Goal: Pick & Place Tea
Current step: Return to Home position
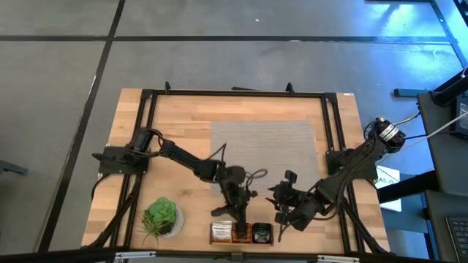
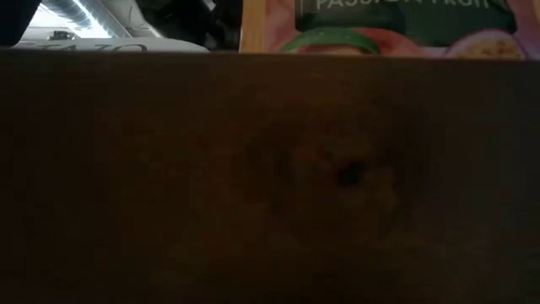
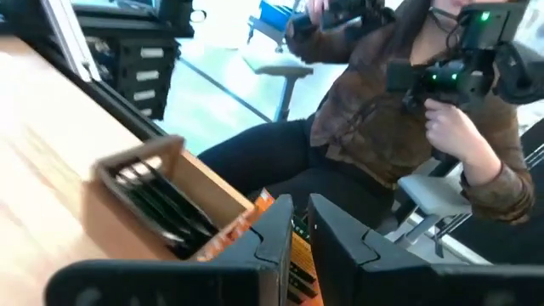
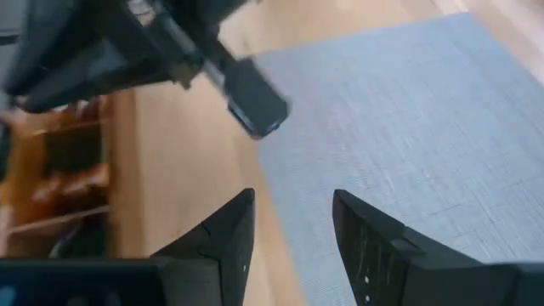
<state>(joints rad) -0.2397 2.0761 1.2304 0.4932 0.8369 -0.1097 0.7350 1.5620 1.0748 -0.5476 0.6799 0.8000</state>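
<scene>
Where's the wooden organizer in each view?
High: wooden organizer bottom centre, just below left gripper.
Low: likely its brown wall, filling the frame.
Left wrist: organizer left of centre.
Right wrist: organizer at left edge.
Landmark: orange tea sachets inside it.

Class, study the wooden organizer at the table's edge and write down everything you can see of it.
The wooden organizer is a small open-topped box of light wood, standing upright on the table at the edge beside the potted plant. Dividers make three sections: in the high view, white-and-orange sachets left, orange sachets middle, dark sachets right. The left gripper hangs close by it; whether they touch cannot be told.
</scene>
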